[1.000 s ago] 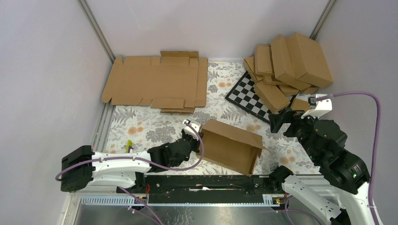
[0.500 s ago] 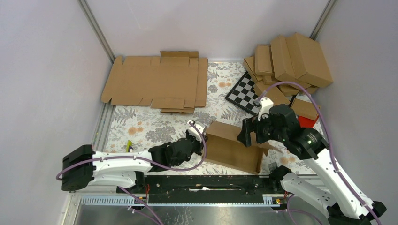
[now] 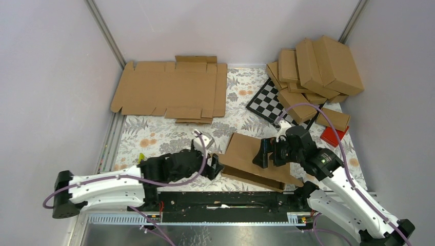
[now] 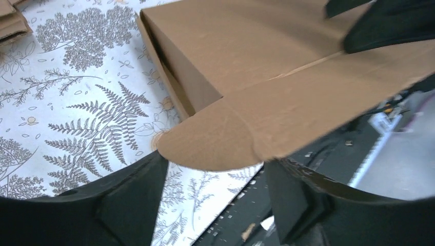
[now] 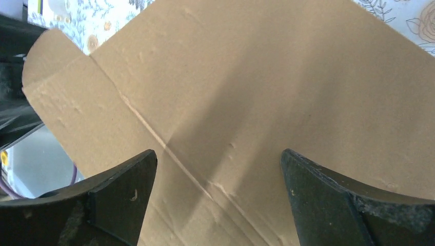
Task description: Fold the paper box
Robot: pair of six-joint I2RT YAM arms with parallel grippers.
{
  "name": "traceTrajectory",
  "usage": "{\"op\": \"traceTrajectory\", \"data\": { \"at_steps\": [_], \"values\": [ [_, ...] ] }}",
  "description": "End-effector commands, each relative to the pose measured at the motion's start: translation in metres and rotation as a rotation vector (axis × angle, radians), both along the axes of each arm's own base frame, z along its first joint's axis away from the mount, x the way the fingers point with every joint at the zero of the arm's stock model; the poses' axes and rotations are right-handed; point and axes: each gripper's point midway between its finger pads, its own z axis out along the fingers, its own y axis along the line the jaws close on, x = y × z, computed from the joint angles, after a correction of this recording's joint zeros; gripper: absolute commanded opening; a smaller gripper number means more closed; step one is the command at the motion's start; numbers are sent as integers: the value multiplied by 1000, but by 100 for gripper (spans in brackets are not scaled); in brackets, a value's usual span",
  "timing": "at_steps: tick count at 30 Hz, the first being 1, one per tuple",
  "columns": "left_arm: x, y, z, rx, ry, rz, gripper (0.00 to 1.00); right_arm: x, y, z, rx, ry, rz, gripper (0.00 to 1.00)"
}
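Observation:
The paper box (image 3: 251, 159) lies near the front edge, brown, with its lid leaning low over the carton. Its rounded side tab (image 4: 210, 141) sticks out toward my left gripper (image 3: 213, 166), which stands open just left of the box and holds nothing. In the left wrist view the tab hangs just ahead of the open left gripper (image 4: 215, 169), apart from both fingers. My right gripper (image 3: 264, 152) hovers open over the lid. In the right wrist view the lid and its crease (image 5: 154, 136) fill the frame between the spread fingers (image 5: 123, 189) of the right gripper (image 5: 218, 156).
A flat cardboard blank (image 3: 172, 89) lies at the back left. A pile of folded boxes (image 3: 315, 69) sits at the back right on a checkered board (image 3: 267, 102). A small red block (image 3: 334, 136) lies right of my right arm. A black rail (image 3: 225, 200) runs along the near edge.
My left gripper has opened, let go of the box's left side and moved toward the front edge. The right arm swung in from the right over the box. The lid now leans much lower.

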Motion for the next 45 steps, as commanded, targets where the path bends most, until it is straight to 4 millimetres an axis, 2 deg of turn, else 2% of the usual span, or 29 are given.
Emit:
{"op": "traceTrajectory", "data": {
  "at_steps": [1,3,5,9,12,14,16,20,23,25,32,37,42,45],
  "values": [
    [-20,13,47,-96,77,-22,79,17,4,0,72,-4,-151,97],
    [-22,17,58,-149,99,-5,84,18,6,-10,90,24,-184,97],
    [-18,22,61,-181,125,48,87,20,8,-21,106,59,-224,98],
    [-3,27,43,-197,188,130,89,22,11,-46,119,104,-262,99],
    [9,27,32,-237,254,154,89,22,12,-56,114,129,-273,99],
    [16,28,28,-256,287,160,89,23,12,-55,105,125,-266,99],
    [22,29,27,-262,303,164,89,26,10,-46,94,99,-261,100],
    [26,24,24,-245,321,139,89,34,4,-14,79,19,-267,100],
    [26,16,21,-234,339,110,89,39,-5,4,51,-22,-301,100],
    [27,12,19,-232,344,99,89,41,-18,7,11,-37,-355,100],
    [37,-1,6,-204,357,92,88,40,-79,-16,-167,18,-722,100],
    [46,-14,-3,-197,368,86,87,30,-104,-36,-298,78,-833,100],
    [51,-17,-19,-185,397,93,87,20,-113,-50,-327,107,-872,100],
    [56,-19,-25,-186,410,96,87,15,-103,-62,-291,157,-855,100]
  ]
}}
